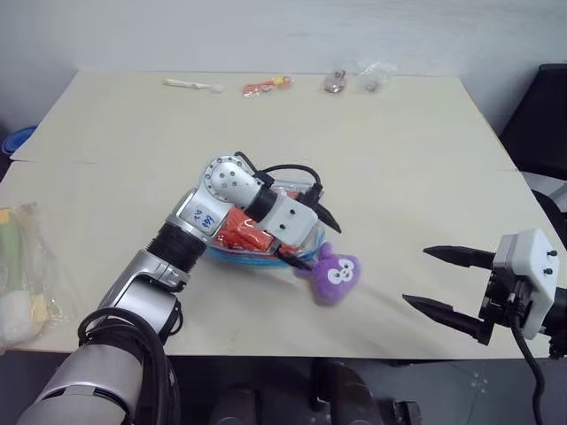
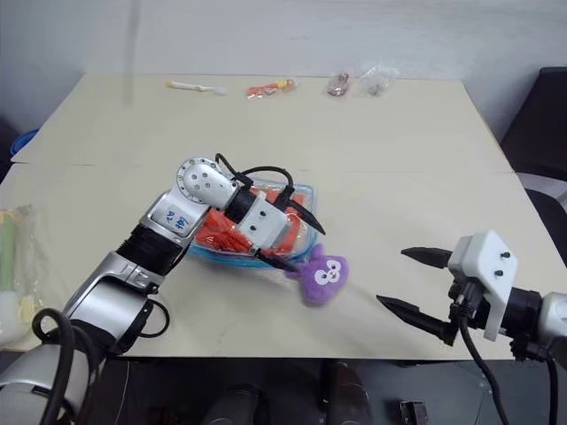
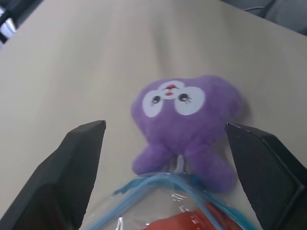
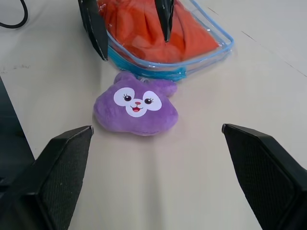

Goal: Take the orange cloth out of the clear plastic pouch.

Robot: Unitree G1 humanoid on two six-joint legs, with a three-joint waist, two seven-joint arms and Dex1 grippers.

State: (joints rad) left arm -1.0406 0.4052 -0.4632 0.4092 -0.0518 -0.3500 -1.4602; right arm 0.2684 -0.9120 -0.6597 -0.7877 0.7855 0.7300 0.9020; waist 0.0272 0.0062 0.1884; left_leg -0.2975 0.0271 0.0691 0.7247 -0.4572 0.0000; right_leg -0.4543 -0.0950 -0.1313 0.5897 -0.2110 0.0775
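I had the left gripper [image 1: 316,237] spread wide over the clear plastic pouch [image 4: 201,60] mid-counter [image 1: 399,159], orange cloth [image 4: 144,31] sealed inside, to pin it. The right gripper [image 1: 443,288] waited open at four o'clock, past the purple plush [image 1: 335,274].

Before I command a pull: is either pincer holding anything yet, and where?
Nothing is held. The left pincer is open over the clear plastic pouch, not gripping it; the right pincer is open and apart from it.
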